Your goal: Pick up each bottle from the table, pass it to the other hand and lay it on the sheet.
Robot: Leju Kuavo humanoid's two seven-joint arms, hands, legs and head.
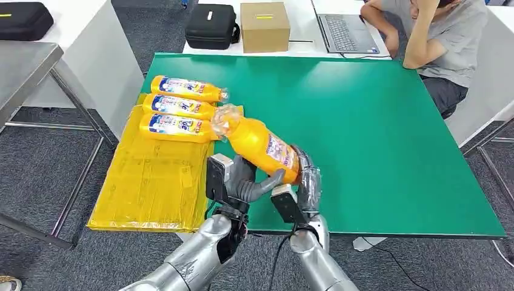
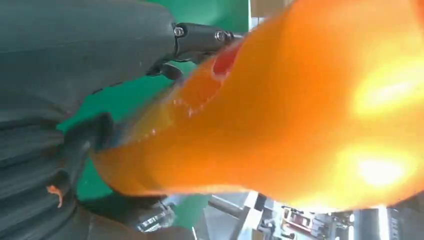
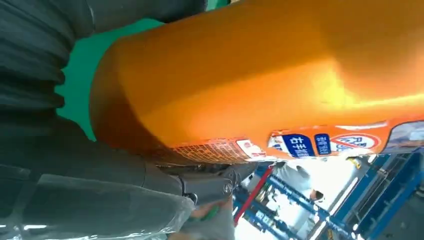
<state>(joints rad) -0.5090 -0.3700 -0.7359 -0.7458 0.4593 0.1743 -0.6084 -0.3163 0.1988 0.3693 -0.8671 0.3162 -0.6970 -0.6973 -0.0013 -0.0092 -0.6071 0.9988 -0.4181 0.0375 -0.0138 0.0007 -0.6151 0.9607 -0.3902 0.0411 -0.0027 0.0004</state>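
Observation:
An orange bottle hangs tilted over the green table's front edge, its clear cap end toward the yellow sheet. My right hand grips its base. My left hand reaches in from the sheet side, and its fingers are spread under the bottle's lower body. The left wrist view shows the bottle lying between the thumb and fingers. In the right wrist view the labelled bottle sits within that hand. Three more orange bottles lie side by side on the sheet's far end.
A person sits at the table's far right corner beside a laptop. A cardboard box and a black case stand behind the table. A grey metal table stands to the left.

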